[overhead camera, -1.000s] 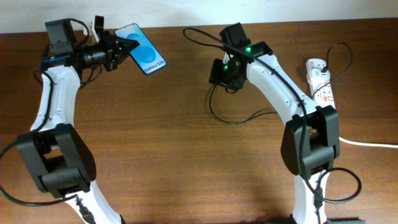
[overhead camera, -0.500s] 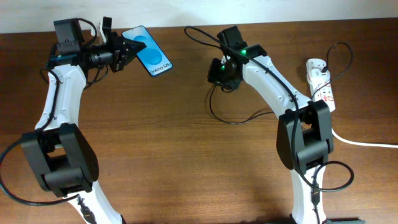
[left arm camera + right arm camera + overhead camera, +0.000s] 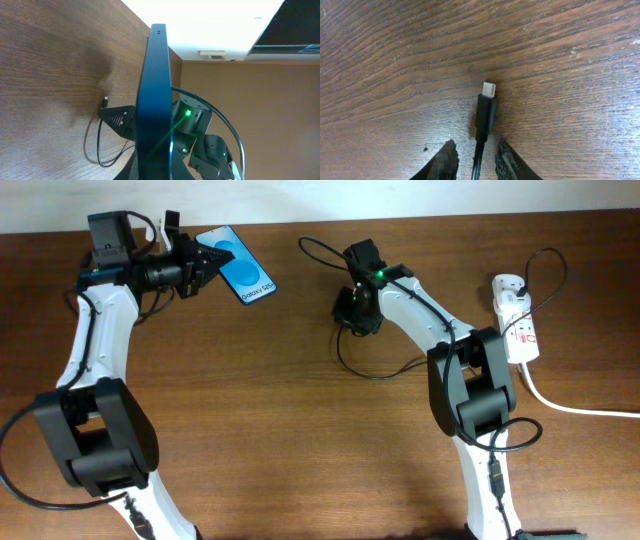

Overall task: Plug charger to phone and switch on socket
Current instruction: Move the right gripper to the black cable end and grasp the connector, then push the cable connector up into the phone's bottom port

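My left gripper (image 3: 203, 264) is shut on the phone (image 3: 242, 266), holding it above the back left of the table with its blue screen facing up. The left wrist view shows the phone (image 3: 156, 95) edge-on, clamped at the bottom by that gripper (image 3: 155, 172). My right gripper (image 3: 353, 318) is down at the table over the free end of the charger (image 3: 345, 362). In the right wrist view the charger's black plug with its white tip (image 3: 486, 111) lies flat. Its cable runs between the fingers of my right gripper (image 3: 476, 152), with a small gap on each side. The socket (image 3: 518, 315) lies at the far right.
A thick white cord (image 3: 575, 406) runs from the socket off the right edge. The charger's thin black cable loops from the socket across the back of the table (image 3: 300, 450) and curls below my right gripper.
My right gripper has moved left and down onto the charger's free end, and its fingers have narrowed around the cable. The left gripper carried the phone slightly to the right, then held still.
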`<action>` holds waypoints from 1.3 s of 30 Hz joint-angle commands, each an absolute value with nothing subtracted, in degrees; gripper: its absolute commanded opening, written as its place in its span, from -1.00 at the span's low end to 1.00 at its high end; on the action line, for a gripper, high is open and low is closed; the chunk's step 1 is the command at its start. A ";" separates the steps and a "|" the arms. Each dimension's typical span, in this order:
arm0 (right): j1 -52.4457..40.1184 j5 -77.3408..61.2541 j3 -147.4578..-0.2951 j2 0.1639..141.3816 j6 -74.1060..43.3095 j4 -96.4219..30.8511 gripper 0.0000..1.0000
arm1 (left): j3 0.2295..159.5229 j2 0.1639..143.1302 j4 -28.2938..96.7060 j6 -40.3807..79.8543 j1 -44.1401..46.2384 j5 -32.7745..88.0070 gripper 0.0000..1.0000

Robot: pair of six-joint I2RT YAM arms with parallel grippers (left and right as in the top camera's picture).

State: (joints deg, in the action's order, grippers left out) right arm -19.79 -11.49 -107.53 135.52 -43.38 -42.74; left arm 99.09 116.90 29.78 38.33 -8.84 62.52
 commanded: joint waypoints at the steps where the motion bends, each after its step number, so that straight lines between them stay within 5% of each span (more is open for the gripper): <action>1: -19.53 -11.42 -107.87 138.85 -45.69 -43.51 -0.74 | 99.35 116.79 29.50 37.23 -8.88 63.61 -1.00; 2: -19.53 -11.92 -107.87 138.91 -46.19 -43.77 -0.92 | 99.35 116.79 29.54 37.23 -8.88 63.61 -1.00; 4: -19.09 -13.06 -107.92 138.54 -44.49 -45.39 -0.92 | 99.35 116.79 29.67 37.23 -8.88 63.57 -1.00; 11: -10.35 -37.04 -107.96 121.27 -5.43 -57.93 -0.92 | 99.35 116.79 29.65 37.19 -8.86 64.42 -1.00; 20: -5.08 -52.56 -105.97 97.08 14.61 -81.87 -0.91 | 99.35 116.79 29.19 25.93 -6.11 80.20 -1.00; 24: -5.17 -57.87 -84.20 87.96 8.19 -65.45 -0.91 | 99.35 116.79 29.21 22.96 -5.67 85.58 -1.00; 27: -7.05 -58.15 -63.20 80.71 -11.55 -38.13 -0.91 | 99.35 116.79 29.23 23.00 -4.34 86.15 -1.00; 32: -18.63 -49.25 -60.10 81.03 -27.77 -17.56 -0.91 | 99.35 116.79 29.23 23.07 -0.60 86.00 -1.00; 39: -24.05 -43.62 -60.10 81.30 -36.77 -7.92 -0.92 | 99.35 116.79 29.23 26.33 -0.03 87.48 -1.00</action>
